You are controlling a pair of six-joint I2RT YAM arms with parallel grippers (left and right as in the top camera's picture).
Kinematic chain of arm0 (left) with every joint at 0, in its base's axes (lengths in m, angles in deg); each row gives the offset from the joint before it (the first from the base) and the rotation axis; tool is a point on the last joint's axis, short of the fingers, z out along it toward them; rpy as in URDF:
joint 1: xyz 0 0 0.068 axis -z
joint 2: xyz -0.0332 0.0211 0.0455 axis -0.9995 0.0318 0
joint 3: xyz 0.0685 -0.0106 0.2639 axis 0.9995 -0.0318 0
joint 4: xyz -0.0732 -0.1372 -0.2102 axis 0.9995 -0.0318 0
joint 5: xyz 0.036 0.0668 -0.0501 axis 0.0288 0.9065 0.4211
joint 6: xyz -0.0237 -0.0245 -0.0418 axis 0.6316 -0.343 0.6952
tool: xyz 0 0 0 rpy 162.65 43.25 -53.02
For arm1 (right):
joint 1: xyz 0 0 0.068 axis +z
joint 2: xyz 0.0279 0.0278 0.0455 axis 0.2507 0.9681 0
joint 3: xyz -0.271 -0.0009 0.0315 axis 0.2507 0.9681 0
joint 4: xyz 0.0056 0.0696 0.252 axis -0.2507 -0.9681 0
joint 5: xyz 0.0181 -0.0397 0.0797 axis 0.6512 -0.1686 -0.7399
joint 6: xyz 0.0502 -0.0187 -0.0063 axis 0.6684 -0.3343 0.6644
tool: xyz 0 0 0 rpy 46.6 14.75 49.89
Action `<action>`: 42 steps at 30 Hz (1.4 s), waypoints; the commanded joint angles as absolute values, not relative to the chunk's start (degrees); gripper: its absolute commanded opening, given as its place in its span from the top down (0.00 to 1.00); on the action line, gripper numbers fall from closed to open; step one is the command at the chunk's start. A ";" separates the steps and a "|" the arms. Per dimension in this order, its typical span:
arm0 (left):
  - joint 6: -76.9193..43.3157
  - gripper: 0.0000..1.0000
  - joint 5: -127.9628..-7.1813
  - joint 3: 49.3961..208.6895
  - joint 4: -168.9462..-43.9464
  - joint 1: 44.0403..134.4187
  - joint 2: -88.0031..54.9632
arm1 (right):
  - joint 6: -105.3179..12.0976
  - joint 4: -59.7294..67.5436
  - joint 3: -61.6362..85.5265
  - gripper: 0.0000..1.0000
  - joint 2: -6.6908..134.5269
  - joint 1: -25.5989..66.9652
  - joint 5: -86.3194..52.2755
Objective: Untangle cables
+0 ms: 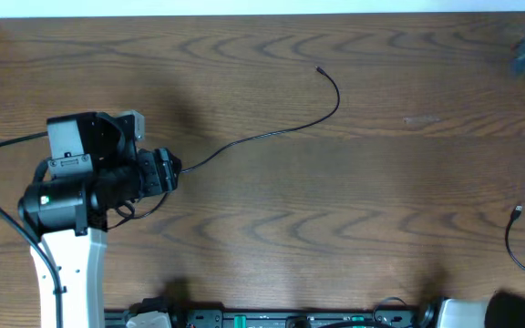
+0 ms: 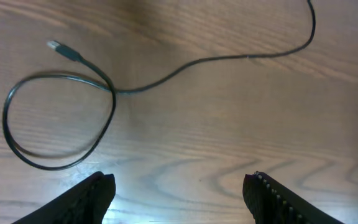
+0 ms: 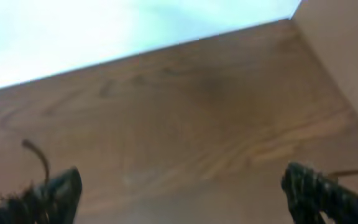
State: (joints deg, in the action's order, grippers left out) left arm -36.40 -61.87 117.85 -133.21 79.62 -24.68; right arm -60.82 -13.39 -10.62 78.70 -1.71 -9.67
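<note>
Left wrist view: the left fingers (image 2: 92, 193) stand wide apart with nothing between them, over bare wood. Just ahead lies a thin black cable (image 2: 114, 92). It curls into a loop on the left, its plug (image 2: 56, 45) lying beside the loop, then trails away to the right. Overhead, the left arm (image 1: 62, 196) reaches rightward well above the brown wooden surface (image 1: 335, 210). The right fingers (image 3: 61, 190) are also spread and empty. A second cable (image 1: 507, 239) curves near the surface's right edge.
</note>
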 commanded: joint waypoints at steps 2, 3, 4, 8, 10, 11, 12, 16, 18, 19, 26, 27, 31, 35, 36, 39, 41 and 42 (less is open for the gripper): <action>-36.96 0.28 -60.64 117.50 -132.14 79.75 -27.26 | -53.19 -6.16 7.15 0.01 71.34 4.39 -4.77; -36.96 0.28 -60.64 117.50 -131.79 79.75 -27.61 | -51.07 -5.39 9.90 0.01 71.03 5.96 -6.06; -36.99 0.28 -60.64 117.50 -131.40 79.75 -27.90 | -49.58 -5.04 12.15 0.01 71.16 7.67 -7.26; -36.81 0.28 -59.03 117.50 -129.45 79.75 -28.77 | -49.74 -2.77 18.16 0.01 74.40 16.93 -9.69; -33.62 0.28 -54.50 117.50 -128.55 79.75 -29.03 | -53.28 -1.35 18.88 0.01 77.02 22.29 -13.25; -31.04 0.28 -51.27 117.50 -128.34 79.75 -29.10 | -55.07 -0.37 18.86 0.01 78.55 25.17 -15.24; -28.16 0.28 -47.68 117.50 -128.36 79.75 -29.10 | -57.49 0.99 18.86 0.01 80.06 27.97 -18.26; -17.60 0.28 -31.88 117.50 -129.87 79.75 -29.10 | -59.27 8.64 18.78 0.01 86.03 37.44 -26.37; -15.26 0.28 -27.11 117.50 -130.15 79.73 -29.10 | -57.63 12.07 18.58 0.01 88.58 41.09 -26.54; -14.67 0.28 -25.61 117.50 -130.13 79.73 -29.08 | -57.04 13.45 18.45 0.01 89.61 42.49 -26.56; -13.49 0.27 -25.32 117.50 -129.32 78.44 -28.55 | -57.10 18.26 14.99 0.01 97.35 50.18 -26.50; -13.51 0.25 -25.56 117.50 -129.36 78.22 -28.29 | -58.19 18.04 13.90 0.01 98.57 50.55 -26.58; -13.49 0.25 -26.18 117.50 -130.04 78.22 -27.44 | -59.96 18.08 10.47 0.01 102.79 50.83 -26.52; -13.53 0.24 -28.19 117.50 -129.39 78.25 -25.75 | -59.86 17.69 7.13 0.01 106.22 50.16 -26.02; -13.77 0.25 -28.40 117.50 -128.97 78.22 -24.99 | -58.96 17.60 6.51 0.01 106.72 50.00 -25.05; -15.04 0.24 -28.69 117.50 -127.46 78.22 -21.75 | -58.72 17.47 6.23 0.01 106.53 49.50 -23.37; -15.02 0.24 -29.19 117.50 -126.98 78.25 -18.74 | -56.82 16.68 5.99 0.01 106.27 49.02 -20.81; -15.02 0.24 -29.52 117.50 -126.92 78.25 -17.32 | -56.03 16.05 5.86 0.01 106.07 48.78 -19.39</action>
State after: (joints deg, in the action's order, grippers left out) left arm -14.28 -28.27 117.85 -127.16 78.49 -21.19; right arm -58.11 16.77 7.58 106.35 49.87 -23.76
